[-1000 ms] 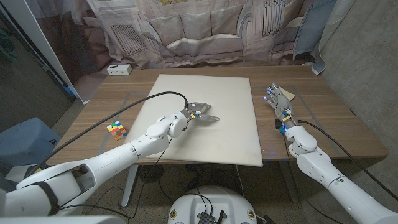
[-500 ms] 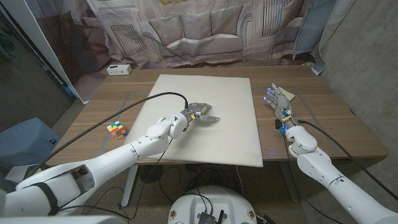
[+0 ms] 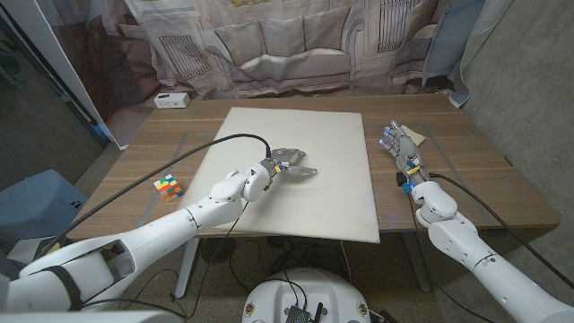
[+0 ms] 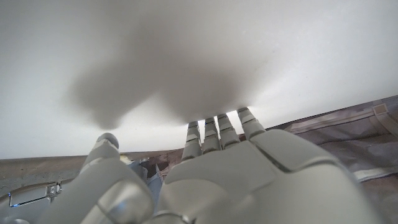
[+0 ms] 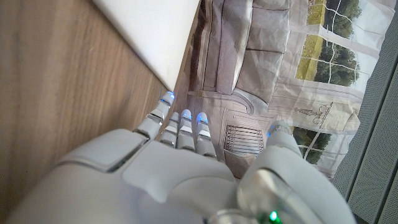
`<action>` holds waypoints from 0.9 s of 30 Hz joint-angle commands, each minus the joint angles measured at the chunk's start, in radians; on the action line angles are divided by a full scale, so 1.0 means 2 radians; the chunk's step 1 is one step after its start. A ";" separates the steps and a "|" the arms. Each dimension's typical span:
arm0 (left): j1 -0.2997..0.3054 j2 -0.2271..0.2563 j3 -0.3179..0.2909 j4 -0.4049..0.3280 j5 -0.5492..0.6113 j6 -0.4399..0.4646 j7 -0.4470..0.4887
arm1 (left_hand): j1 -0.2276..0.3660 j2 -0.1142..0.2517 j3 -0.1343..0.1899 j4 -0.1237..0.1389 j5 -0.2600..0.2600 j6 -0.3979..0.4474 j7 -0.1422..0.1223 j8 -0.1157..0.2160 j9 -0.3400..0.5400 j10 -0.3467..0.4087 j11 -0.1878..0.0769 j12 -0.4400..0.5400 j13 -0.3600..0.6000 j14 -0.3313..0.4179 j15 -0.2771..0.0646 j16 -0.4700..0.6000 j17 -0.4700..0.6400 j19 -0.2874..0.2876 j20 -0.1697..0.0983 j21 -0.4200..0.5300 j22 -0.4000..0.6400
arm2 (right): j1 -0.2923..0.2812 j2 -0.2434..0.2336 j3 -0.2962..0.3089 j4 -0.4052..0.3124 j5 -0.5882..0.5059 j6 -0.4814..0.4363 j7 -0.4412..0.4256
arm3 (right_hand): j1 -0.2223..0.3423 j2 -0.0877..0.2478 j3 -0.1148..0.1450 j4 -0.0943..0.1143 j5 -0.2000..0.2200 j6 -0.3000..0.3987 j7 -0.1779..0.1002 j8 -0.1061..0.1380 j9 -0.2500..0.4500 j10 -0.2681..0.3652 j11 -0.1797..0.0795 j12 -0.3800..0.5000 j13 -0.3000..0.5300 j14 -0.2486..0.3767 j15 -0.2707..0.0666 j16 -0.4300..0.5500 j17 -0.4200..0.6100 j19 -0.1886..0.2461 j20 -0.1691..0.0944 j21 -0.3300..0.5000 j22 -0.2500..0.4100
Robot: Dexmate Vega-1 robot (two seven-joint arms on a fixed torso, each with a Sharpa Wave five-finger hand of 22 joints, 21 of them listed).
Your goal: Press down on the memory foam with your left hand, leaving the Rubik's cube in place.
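Note:
A white slab of memory foam (image 3: 305, 144) lies in the middle of the wooden table. My left hand (image 3: 289, 163) is over the foam's middle, fingers spread and pointing right, holding nothing; whether it touches the foam I cannot tell. In the left wrist view the hand (image 4: 211, 168) faces the white foam (image 4: 199, 50), which carries its dark shadow. The Rubik's cube (image 3: 167, 187) sits on the table left of the foam, apart from my left arm. My right hand (image 3: 401, 148) stays at the table's right side, fingers extended, off the foam.
A small white box (image 3: 171, 100) stands at the table's back left. A black cable (image 3: 161, 161) runs along my left arm across the table. A printed curtain (image 3: 296, 45) hangs behind the table. A small pale card lies just right of my right hand.

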 commanded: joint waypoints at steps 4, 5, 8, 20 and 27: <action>0.010 0.003 -0.010 -0.015 0.009 0.011 0.023 | 0.000 0.002 0.000 -0.002 0.000 0.001 -0.002 -0.001 0.000 0.003 -0.003 0.000 0.000 0.001 0.002 0.002 0.001 -0.002 0.002 0.001 0.002 | -0.003 0.000 -0.001 -0.003 0.002 0.002 0.002 | -0.001 0.004 0.001 -0.003 -0.001 0.000 -0.003 -0.001 0.002 0.004 0.001 0.002 0.002 0.004 0.000 0.004 0.002 0.006 0.001 -0.002 0.001; 0.011 0.003 -0.011 -0.017 0.009 0.012 0.024 | 0.000 0.002 0.000 -0.002 0.000 0.001 -0.002 -0.001 0.000 0.002 -0.002 0.000 0.000 0.001 0.002 0.001 0.001 -0.002 0.002 0.001 0.002 | -0.003 -0.001 -0.001 -0.003 0.001 0.002 0.002 | -0.001 0.004 0.000 -0.003 -0.001 0.000 -0.003 -0.001 0.002 0.004 0.001 0.002 0.002 0.004 0.000 0.004 0.002 0.006 0.001 -0.002 0.001; 0.014 0.004 -0.014 -0.021 0.011 0.014 0.030 | 0.000 0.002 0.001 -0.002 0.000 0.001 -0.003 -0.001 0.000 0.003 -0.003 0.000 0.000 0.001 0.002 0.002 0.001 -0.003 0.001 0.000 0.002 | -0.005 -0.001 0.000 -0.006 0.002 0.002 0.002 | -0.001 0.004 0.000 -0.003 -0.001 -0.001 -0.003 -0.001 0.002 0.005 0.001 0.002 0.002 0.005 0.000 0.004 0.001 0.006 0.001 -0.003 0.001; 0.027 0.009 -0.022 -0.035 0.014 0.020 0.046 | 0.002 0.005 0.002 -0.003 0.000 0.002 -0.002 -0.002 0.000 0.004 -0.003 0.001 0.000 0.001 0.003 0.001 0.001 -0.007 0.003 -0.001 0.003 | -0.009 -0.002 0.001 -0.008 0.000 0.005 -0.001 | -0.001 0.004 0.000 -0.003 -0.001 -0.001 -0.003 -0.001 0.002 0.005 0.001 0.001 0.002 0.005 0.000 0.004 0.001 0.007 0.001 -0.004 0.001; 0.031 0.012 -0.028 -0.042 0.016 0.024 0.052 | 0.002 0.006 0.002 -0.003 0.000 0.001 -0.003 -0.002 0.000 0.004 -0.003 0.001 0.000 0.001 0.002 0.001 0.001 -0.009 0.004 -0.002 0.003 | -0.009 -0.002 0.001 -0.008 -0.003 0.009 0.000 | -0.001 0.004 0.000 -0.003 -0.001 -0.001 -0.003 -0.001 0.002 0.004 0.001 0.001 0.002 0.005 0.000 0.004 0.001 0.008 0.001 -0.005 0.001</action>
